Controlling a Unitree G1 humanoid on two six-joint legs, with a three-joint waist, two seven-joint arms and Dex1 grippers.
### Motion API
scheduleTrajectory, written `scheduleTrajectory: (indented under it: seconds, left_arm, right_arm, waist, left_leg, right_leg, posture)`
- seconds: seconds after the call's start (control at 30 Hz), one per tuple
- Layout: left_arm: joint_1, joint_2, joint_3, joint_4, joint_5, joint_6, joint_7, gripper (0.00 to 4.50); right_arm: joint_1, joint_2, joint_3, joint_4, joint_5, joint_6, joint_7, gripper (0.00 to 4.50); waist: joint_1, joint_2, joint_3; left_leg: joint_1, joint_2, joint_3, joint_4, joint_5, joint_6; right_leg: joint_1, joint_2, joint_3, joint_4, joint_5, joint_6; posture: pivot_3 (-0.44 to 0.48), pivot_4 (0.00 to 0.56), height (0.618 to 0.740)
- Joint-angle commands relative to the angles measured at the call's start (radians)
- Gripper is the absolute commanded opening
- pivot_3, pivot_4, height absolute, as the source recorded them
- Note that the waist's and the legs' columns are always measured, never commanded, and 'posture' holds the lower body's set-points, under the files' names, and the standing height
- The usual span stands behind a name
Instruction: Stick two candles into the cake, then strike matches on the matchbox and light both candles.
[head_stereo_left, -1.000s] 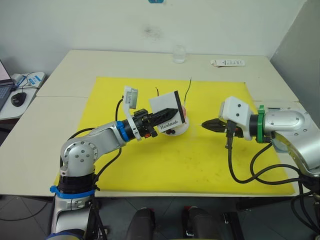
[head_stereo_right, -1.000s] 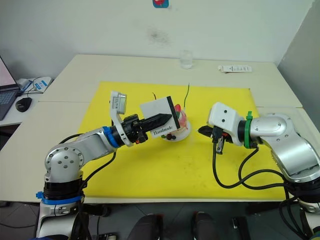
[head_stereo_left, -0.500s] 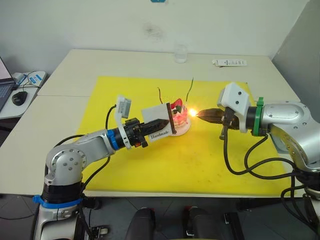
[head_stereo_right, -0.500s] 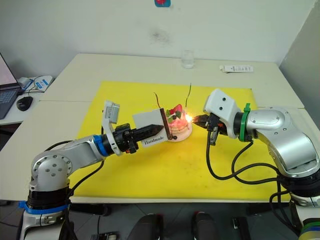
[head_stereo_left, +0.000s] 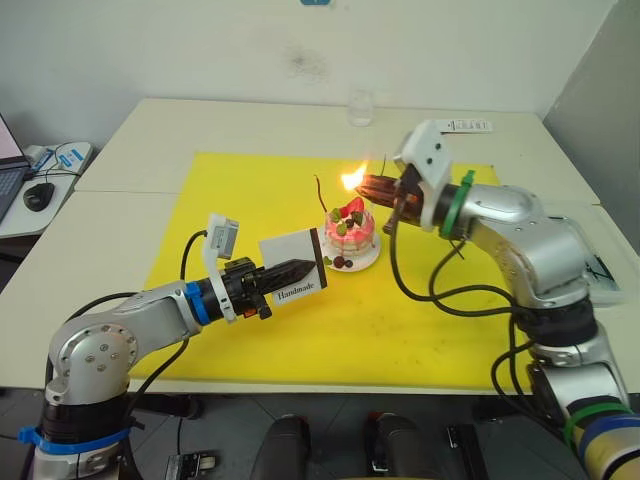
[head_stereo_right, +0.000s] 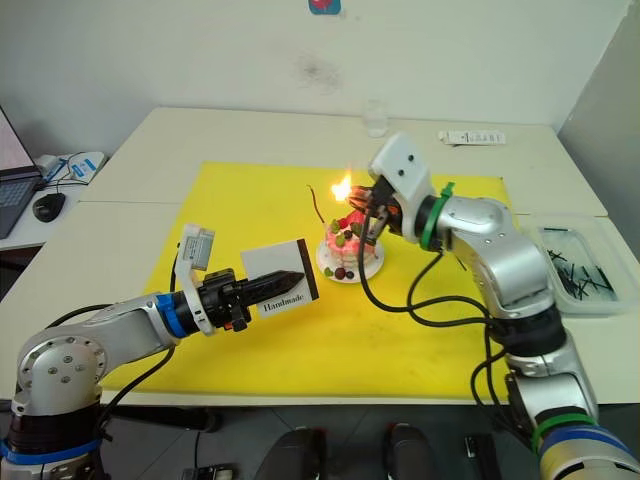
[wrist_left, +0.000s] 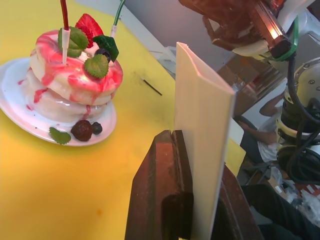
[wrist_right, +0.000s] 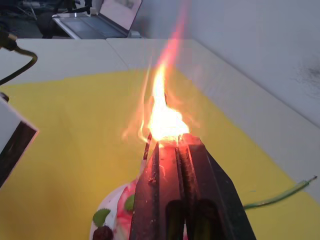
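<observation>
- Cake (head_stereo_left: 351, 231) on its white plate, mid yellow mat (head_stereo_left: 250, 330); two candles stand in it, dark red (head_stereo_left: 320, 192) and green (wrist_left: 118, 11).
- My right gripper (head_stereo_left: 372, 186) is clenched on one burning match, flame (head_stereo_left: 351, 179) above the cake, close to my fingertips.
- My left gripper (head_stereo_left: 292, 271) grasps the matchbox (head_stereo_left: 292, 264), held clear to the cake's left.
- Judgement: neither wick looks lit. Bring the flame to each tip promptly and hold it steady; little match remains.
- Count: one cake, two candles, one matchbox, one lit match; loose matches in a tray (head_stereo_right: 575, 275), number unclear.
</observation>
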Motion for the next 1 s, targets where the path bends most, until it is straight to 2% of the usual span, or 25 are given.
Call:
scheduleTrajectory:
  seconds: [0.03, 0.47, 1.0]
  left_arm:
    - [-0.002, -0.006, 0.003, -0.048, -0.027, -0.020, 0.016, 0.00]
    - [0.020, -0.010, -0.005, -0.077, -0.062, -0.024, 0.044, 0.00]
    - [0.015, 0.000, -0.008, -0.078, -0.074, -0.025, 0.052, 0.00]
  right_arm:
    - [-0.033, 0.030, 0.003, 0.025, -0.031, -0.059, -0.020, 0.03]
    - [-0.090, 0.129, 0.038, 0.195, -0.134, -0.187, -0.046, 0.03]
    - [-0.092, 0.135, 0.041, 0.219, -0.162, -0.200, -0.013, 0.03]
  waist:
    - [0.001, 0.000, 0.000]
    - [0.000, 0.000, 0.000]
    - [0.000, 0.000, 0.000]
  left_leg:
    - [0.000, 0.000, 0.000, 0.000, 0.000, 0.000]
    - [0.000, 0.001, -0.001, 0.000, 0.000, 0.000]
    - [0.000, 0.001, -0.001, 0.000, 0.000, 0.000]
  right_leg:
    - [0.000, 0.000, 0.000, 0.000, 0.000, 0.000]
    - [0.000, 0.000, -0.001, 0.001, 0.000, -0.001]
    - [0.000, 0.000, 0.000, 0.001, 0.001, -0.001]
  posture:
    - [0.000, 0.150, 0.740]
    - [0.000, 0.150, 0.740]
    - [0.000, 0.150, 0.740]
